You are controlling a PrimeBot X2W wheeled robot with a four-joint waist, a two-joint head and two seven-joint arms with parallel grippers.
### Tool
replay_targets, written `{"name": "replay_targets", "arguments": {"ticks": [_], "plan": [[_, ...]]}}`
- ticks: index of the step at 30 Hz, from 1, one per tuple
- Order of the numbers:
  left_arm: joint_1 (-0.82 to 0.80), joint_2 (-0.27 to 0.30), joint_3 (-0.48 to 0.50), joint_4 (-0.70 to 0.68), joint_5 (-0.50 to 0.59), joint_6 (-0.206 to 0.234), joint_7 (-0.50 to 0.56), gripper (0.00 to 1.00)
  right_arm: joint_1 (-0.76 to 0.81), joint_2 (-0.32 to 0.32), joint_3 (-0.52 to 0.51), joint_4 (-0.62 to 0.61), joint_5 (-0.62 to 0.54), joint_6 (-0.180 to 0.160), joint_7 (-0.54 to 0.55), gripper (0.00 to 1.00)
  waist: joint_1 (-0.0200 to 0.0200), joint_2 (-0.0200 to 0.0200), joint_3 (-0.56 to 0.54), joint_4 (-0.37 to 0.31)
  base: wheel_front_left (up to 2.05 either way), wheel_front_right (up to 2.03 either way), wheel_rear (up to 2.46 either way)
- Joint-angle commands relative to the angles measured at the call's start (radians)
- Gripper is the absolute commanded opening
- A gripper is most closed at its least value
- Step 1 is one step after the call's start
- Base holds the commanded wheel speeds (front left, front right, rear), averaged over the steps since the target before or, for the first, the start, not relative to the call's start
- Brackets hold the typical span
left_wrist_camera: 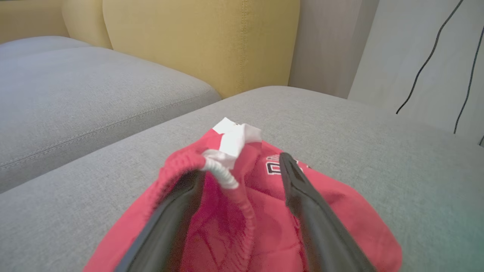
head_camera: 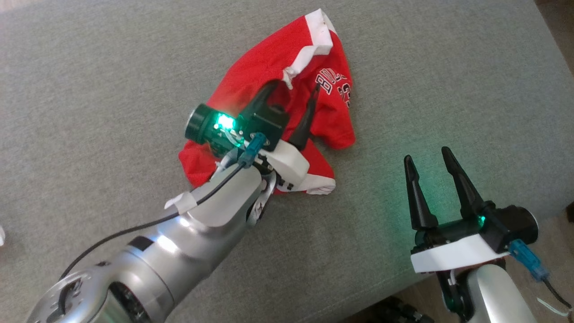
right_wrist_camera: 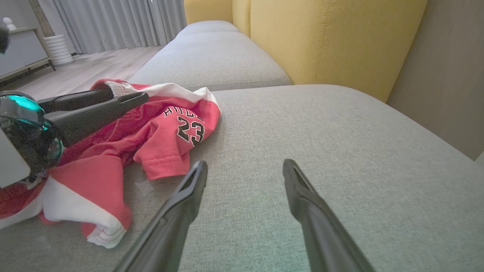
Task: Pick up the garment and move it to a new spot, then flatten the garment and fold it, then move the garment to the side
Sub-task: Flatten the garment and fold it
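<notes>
The garment [head_camera: 269, 67] is red with white trim and a black "23" print, and it lies crumpled on the grey sofa cushion [head_camera: 89, 89]. My left gripper [head_camera: 295, 89] is open and low over it. In the left wrist view its fingers [left_wrist_camera: 302, 192] stand on either side of a raised ridge of the garment [left_wrist_camera: 230, 181] with a white ribbed edge. To the right, my right gripper [head_camera: 427, 154] is open and holds nothing, over bare cushion beside the cloth. The right wrist view shows that gripper [right_wrist_camera: 245, 165] just right of the garment [right_wrist_camera: 166, 128], with the left gripper [right_wrist_camera: 126, 94] on the cloth.
A yellow backrest [left_wrist_camera: 196, 41] rises behind the cushion. A seam separates a second grey cushion [left_wrist_camera: 75, 90] on one side. The cushion's front edge [head_camera: 403, 287] runs close to my right arm. A wall with hanging black cables [left_wrist_camera: 431, 53] lies beyond the far end.
</notes>
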Motion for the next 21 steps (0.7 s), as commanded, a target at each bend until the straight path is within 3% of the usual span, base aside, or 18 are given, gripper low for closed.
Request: {"name": "replay_targets", "arguments": {"ticks": [1,6,7,8,16,21], "plan": [[-0.047,-0.003,0.029,-0.019,-0.005,0.019,-0.005,1.0,-0.008,-0.007,0.021,-0.027,0.009,0.005,-0.011,1.0,0.0,0.0,0.0,-0.006,0.0,0.0,0.0],[-0.052,-0.003,0.068,-0.041,0.0,0.032,-0.005,1.0,-0.003,-0.007,0.016,-0.026,0.009,0.005,-0.011,1.0,0.0,0.0,-0.009,-0.01,0.0,0.0,0.0],[-0.05,-0.003,0.071,-0.046,0.006,0.031,-0.005,0.57,0.0,-0.007,0.012,-0.025,0.009,0.005,-0.011,1.0,0.0,0.0,-0.013,-0.007,0.0,0.0,0.0],[-0.045,-0.003,0.072,-0.049,0.009,0.027,-0.005,0.0,0.004,-0.007,0.008,-0.024,0.008,0.005,-0.011,1.0,0.0,0.0,-0.018,-0.003,0.0,0.0,0.0],[-0.028,-0.003,0.002,-0.017,-0.052,-0.054,-0.002,0.0,0.027,-0.007,0.009,-0.019,-0.004,0.005,-0.011,1.0,0.0,0.0,-0.086,0.037,0.0,0.0,0.0],[-0.114,-0.003,-0.048,-0.051,-0.101,-0.157,0.038,0.0,0.054,-0.007,0.023,-0.01,-0.013,0.005,-0.011,1.0,0.0,0.0,-0.163,0.071,0.0,0.0,0.0]]}}
